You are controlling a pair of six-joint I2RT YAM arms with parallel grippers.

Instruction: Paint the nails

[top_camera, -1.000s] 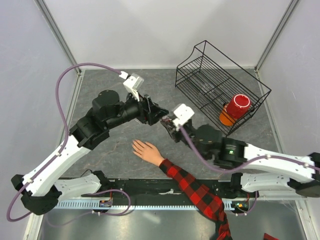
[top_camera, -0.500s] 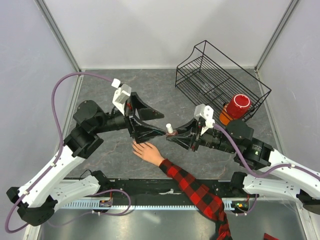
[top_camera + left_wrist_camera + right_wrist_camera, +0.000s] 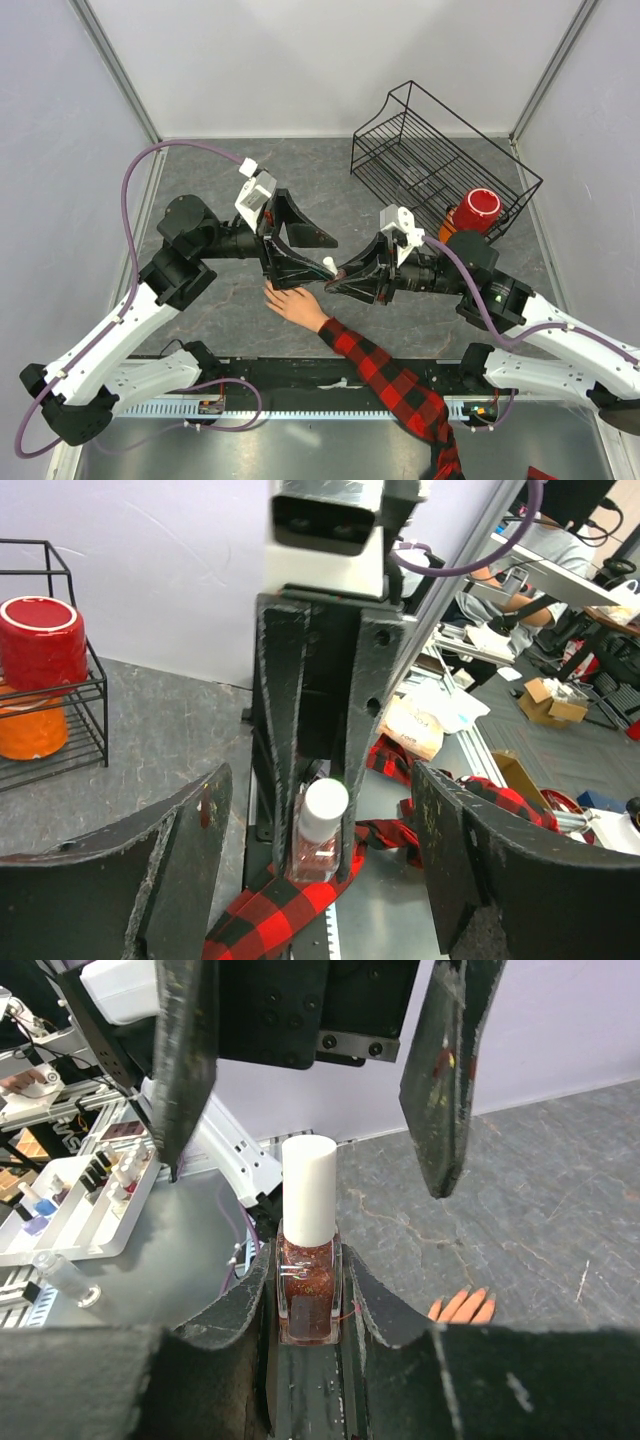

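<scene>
The left gripper [image 3: 328,253], just opened wide, is bracketing the white cap [image 3: 307,1188] of the small dark-red glitter bottle [image 3: 307,1300] that the right gripper [image 3: 340,272] is clamping. The nails [image 3: 462,1306] of the pale hand [image 3: 292,303] are resting on the grey worktop [image 3: 225,312] below, so uncapping is probably coming next.

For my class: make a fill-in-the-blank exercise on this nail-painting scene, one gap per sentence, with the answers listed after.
1. The right gripper is shut on a small bottle of glittery dark red polish with a ____ cap.
2. The left gripper faces that bottle with its jaws ____.
3. The pale hand lying on the grey table wears a red-and-black ____ sleeve.
4. In the black wire basket, a red cup touches an ____ one.
Answers: white, open, plaid, orange.
</scene>
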